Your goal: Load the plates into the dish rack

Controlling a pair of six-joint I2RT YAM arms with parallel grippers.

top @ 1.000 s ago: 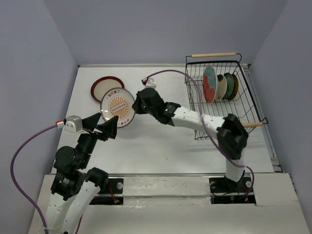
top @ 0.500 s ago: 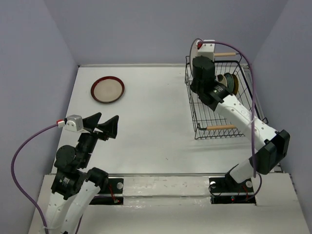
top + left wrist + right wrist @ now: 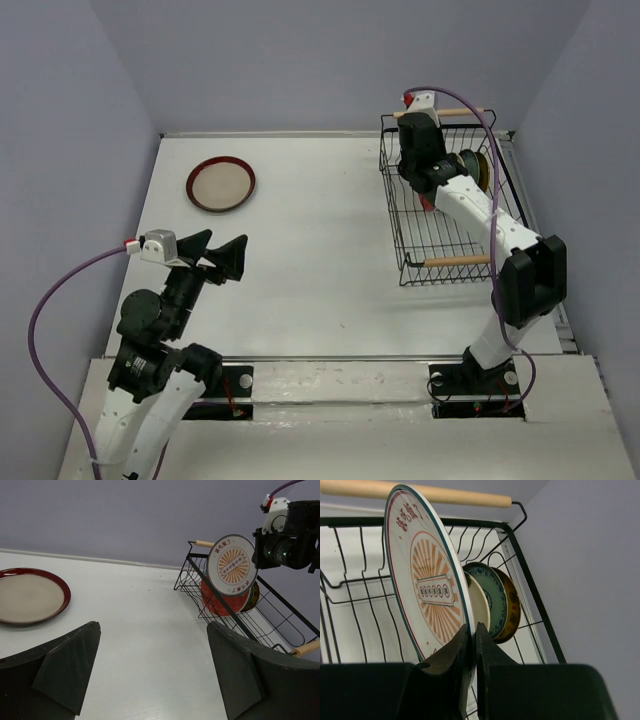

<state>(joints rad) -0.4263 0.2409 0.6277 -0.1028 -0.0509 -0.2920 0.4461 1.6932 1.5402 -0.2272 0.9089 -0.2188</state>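
Note:
My right gripper (image 3: 472, 630) is shut on the rim of the white plate with the orange sunburst pattern (image 3: 427, 590). It holds the plate upright on edge over the far left part of the black wire dish rack (image 3: 458, 261). The plate also shows in the left wrist view (image 3: 232, 565), above the red-and-teal floral plate (image 3: 220, 602). The cream (image 3: 480, 605), blue patterned (image 3: 497, 600) and yellow (image 3: 512, 605) plates stand on edge in the rack behind it. The red-rimmed beige plate (image 3: 220, 184) lies flat at the far left of the table. My left gripper (image 3: 215, 255) is open and empty, well short of it.
The rack (image 3: 534, 582) stands against the right wall, its wooden handles at the far and near ends. The right arm reaches diagonally over the rack from its near right corner to its far left. Grey walls close in the table on three sides.
The right gripper lifted the white orange-patterned plate from beside the red-rimmed plate and carried it right to the rack. It now hangs a little lower. The left arm has shifted only slightly.

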